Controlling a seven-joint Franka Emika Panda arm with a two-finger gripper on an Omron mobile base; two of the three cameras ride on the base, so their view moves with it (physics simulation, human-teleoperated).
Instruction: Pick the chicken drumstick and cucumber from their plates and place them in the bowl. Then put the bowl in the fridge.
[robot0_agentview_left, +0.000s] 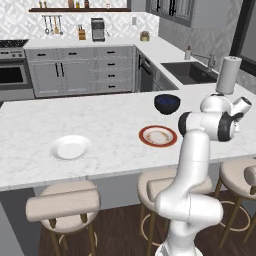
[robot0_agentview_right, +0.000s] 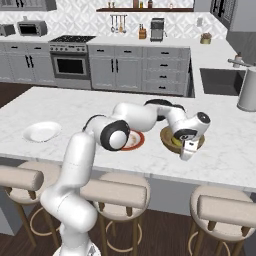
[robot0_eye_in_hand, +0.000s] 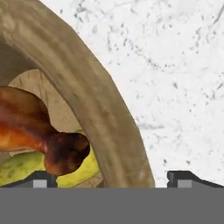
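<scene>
Right under the hand camera rises the thick tan-brown wall of the bowl (robot0_eye_in_hand: 94, 109), and inside it the chicken drumstick (robot0_eye_in_hand: 39, 131) lies on top of the cucumber (robot0_eye_in_hand: 26, 168), the two touching. One dark finger (robot0_eye_in_hand: 41, 179) stands inside the bowl beside the drumstick's knob and the other outside the wall over the marble, so the fingers straddle the rim, spread apart and not pressed on it.

From the right base camera the gripper (robot0_agentview_right: 187, 149) hangs at the near edge of the bowl (robot0_agentview_right: 170, 142), which sits on the white marble table (robot0_agentview_right: 75, 107) just right of the red-rimmed plate (robot0_agentview_right: 135, 142); the arm's elbow covers part of that plate. In the left base view the arm hides this bowl, and a different, dark blue bowl stands just beyond the red-rimmed plate (robot0_agentview_left: 158, 136). A plain white plate (robot0_agentview_left: 70, 147) lies well apart toward the left end of the table.

A paper towel roll (robot0_agentview_left: 228, 75) stands near the bowl on the right, beside the sink (robot0_agentview_left: 187, 71) and its faucet (robot0_agentview_left: 206, 58). Padded bar stools (robot0_agentview_left: 62, 204) line the near side of the table. Behind it run grey cabinets (robot0_agentview_left: 80, 70), an oven (robot0_agentview_right: 71, 64), a coffee machine (robot0_agentview_left: 97, 29), a microwave (robot0_agentview_right: 32, 28) and a wall shelf (robot0_agentview_left: 77, 9) over patterned tile. The floor is dark wood.
</scene>
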